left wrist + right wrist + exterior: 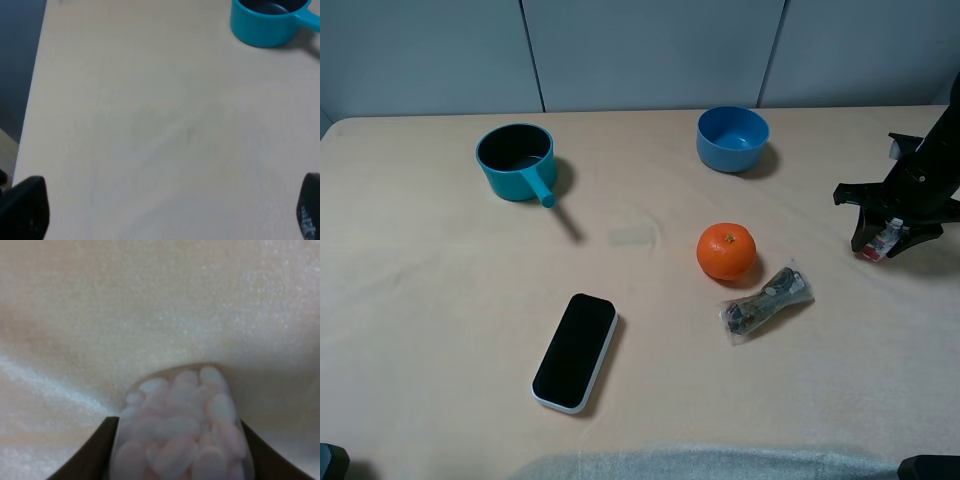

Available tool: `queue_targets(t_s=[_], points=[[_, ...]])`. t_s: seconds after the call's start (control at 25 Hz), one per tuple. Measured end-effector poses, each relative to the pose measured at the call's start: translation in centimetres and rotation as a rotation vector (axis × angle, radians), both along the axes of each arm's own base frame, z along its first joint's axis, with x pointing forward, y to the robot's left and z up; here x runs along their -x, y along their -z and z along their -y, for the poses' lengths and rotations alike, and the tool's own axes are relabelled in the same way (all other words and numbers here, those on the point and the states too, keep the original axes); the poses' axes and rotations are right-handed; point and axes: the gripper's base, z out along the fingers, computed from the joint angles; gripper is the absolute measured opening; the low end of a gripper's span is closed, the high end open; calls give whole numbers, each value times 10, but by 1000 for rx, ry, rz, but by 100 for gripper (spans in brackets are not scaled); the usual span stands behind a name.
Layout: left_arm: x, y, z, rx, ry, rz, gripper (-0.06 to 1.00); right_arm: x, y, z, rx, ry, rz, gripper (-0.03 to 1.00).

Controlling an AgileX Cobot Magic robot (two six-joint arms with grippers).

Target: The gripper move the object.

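My right gripper (882, 238), a black claw, stands at the far right of the table and is shut on the small clear bottle (880, 241), of which only a red-and-white bit shows there. In the right wrist view the bottle (182, 432) fills the space between the two dark fingers, with pale pink contents visible through its clear wall, close above the cloth. My left gripper (170, 210) is open and empty over bare cloth; only its fingertips (25, 207) show at the picture's edges.
An orange (726, 250) and a crinkly clear packet (766, 302) lie left of the right gripper. A blue bowl (732, 138) stands at the back, a teal pot (516, 160) at the back left, and a black phone (576, 351) at the front.
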Motion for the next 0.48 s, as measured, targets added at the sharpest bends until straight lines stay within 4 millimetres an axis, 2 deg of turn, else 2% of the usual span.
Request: queue_targets(t_s=[0.12,0.48], points=[[0,0,0,0,0,0,99,-1,-6,0,0,-1,6,31],[0,0,0,0,0,0,99,4,-42,-1,1,-3,55,31]])
